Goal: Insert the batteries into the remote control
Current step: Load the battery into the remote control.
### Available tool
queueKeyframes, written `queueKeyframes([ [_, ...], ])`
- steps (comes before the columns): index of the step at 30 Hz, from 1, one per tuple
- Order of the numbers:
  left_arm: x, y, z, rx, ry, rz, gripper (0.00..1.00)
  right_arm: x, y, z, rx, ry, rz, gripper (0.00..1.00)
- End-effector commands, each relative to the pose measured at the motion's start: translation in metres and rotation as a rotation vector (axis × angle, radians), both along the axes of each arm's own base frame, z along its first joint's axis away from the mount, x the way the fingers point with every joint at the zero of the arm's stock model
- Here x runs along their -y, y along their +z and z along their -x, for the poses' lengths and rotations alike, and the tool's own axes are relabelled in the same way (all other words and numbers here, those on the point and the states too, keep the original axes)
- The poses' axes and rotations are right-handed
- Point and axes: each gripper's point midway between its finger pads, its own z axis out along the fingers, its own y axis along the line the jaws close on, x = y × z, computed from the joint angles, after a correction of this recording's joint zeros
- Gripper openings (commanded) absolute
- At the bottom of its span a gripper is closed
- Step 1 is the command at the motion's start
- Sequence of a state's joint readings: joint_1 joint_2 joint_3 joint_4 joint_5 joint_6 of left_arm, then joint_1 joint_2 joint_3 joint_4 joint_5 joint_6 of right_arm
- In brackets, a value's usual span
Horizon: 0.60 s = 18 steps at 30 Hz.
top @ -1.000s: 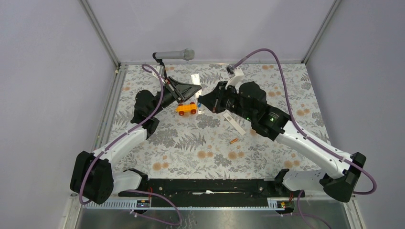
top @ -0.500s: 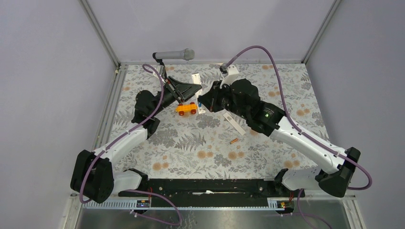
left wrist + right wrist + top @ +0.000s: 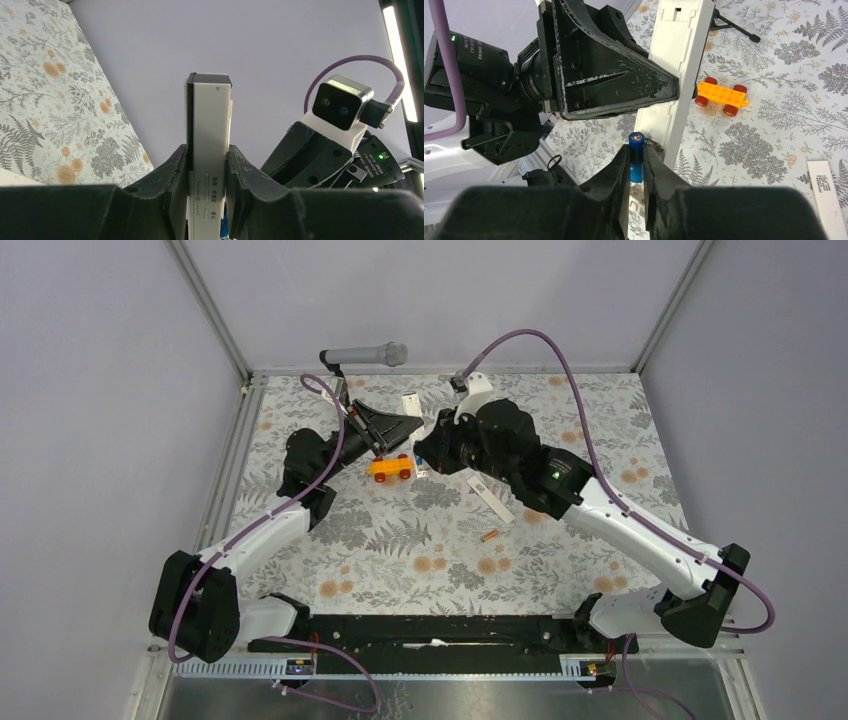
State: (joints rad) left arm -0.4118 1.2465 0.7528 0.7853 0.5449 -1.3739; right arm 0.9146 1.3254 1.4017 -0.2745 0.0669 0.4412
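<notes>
- Where the arms meet, upper centre of the floral counter (image 3: pixel 400 550), left claw (image 3: pixel 207 150) is clamped on remote control (image 3: pixel 210 115), far end jutting beyond it.
- Flat, right of centre: back cover (image 3: pixel 490 498).
- Pinched upright in right claw (image 3: pixel 637 167): blue battery (image 3: pixel 636 145), just beside the remote's open back.
- Loose below the cover: orange battery (image 3: pixel 489 536).

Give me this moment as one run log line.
left gripper: clamps slim white rectangular remote control | right gripper: grips small blue cylindrical battery beside remote | small orange cylindrical battery: on table | loaded: neither
</notes>
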Motion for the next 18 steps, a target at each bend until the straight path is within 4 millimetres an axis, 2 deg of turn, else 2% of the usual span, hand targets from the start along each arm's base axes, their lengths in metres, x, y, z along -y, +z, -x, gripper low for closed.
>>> queueKeyframes([
  [1, -0.0021, 0.0282, 0.0086, 0.095, -0.005, 0.062, 0.0, -0.0049, 0.0136, 0.005, 0.001, 0.026, -0.005, 0.17],
  [18, -0.001, 0.0248, 0.0057, 0.099, 0.004, 0.037, 0.0, -0.0079, 0.0228, 0.003, -0.019, 0.026, 0.021, 0.25],
])
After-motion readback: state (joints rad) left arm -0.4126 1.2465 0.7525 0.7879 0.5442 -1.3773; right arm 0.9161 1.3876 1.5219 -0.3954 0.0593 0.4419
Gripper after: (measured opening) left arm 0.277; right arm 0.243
